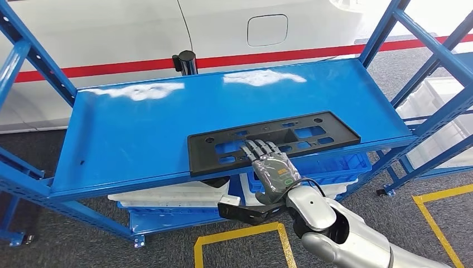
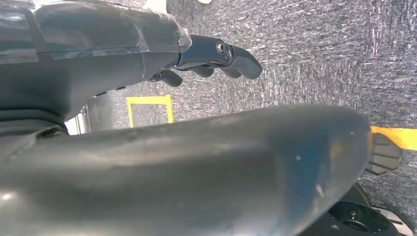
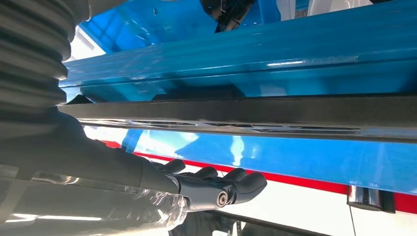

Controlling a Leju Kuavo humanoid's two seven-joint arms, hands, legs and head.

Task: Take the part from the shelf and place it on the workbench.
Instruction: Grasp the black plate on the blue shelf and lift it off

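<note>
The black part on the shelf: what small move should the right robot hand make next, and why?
Probably close the fingers on the black part. The right robot hand already hovers over its near edge at the front of the blue shelf, fingers stretched above the top, but a firm grip is not yet visible.

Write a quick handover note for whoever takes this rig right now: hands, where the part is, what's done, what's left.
Right hand: fingers hover above the near edge of the flat black plastic plate with cut-outs; a closed grasp isn't visible.
Left hand: hangs over grey floor, fingers stretched out, holding nothing.
The plate lies flat at the front edge of the blue metal shelf.
Done: reach to the part.
Left: grip, lift, carry to workbench.
</note>
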